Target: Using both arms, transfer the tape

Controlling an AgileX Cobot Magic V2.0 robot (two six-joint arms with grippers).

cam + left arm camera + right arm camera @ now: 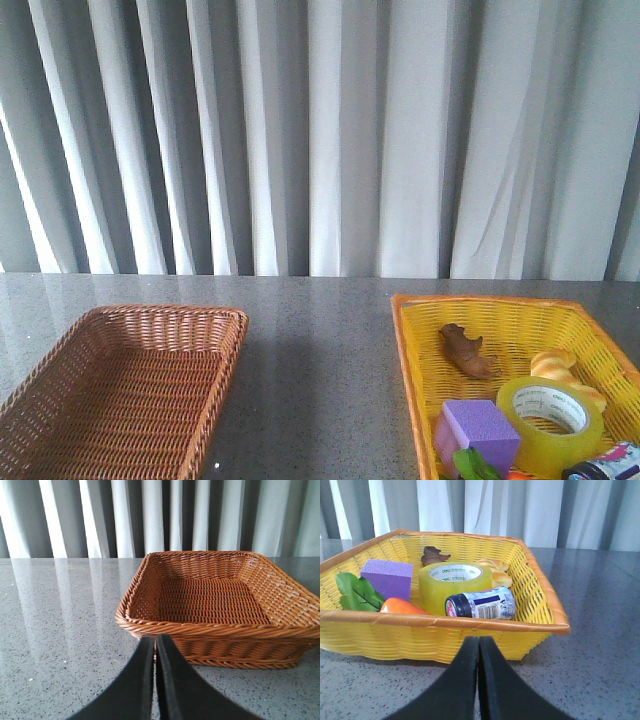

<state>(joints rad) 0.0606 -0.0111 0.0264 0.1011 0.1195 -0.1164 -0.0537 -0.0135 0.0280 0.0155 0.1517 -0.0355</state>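
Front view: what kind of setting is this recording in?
Probably a staged robot test bench, not a home: a grey speckled table against grey curtains, with a brown wicker basket and a yellow basket of toys and tape.

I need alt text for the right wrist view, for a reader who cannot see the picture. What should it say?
A roll of yellow tape stands among other things in a yellow basket on a grey table: a purple block, a toy carrot with green leaves, a small jar on its side. The shut right gripper points at the basket from outside.

The tape point(455, 586), a wide translucent yellow roll with a white printed core, is seen lying flat, hole upward, in the yellow basket point(540, 600), just beyond the closed right gripper point(479, 645).
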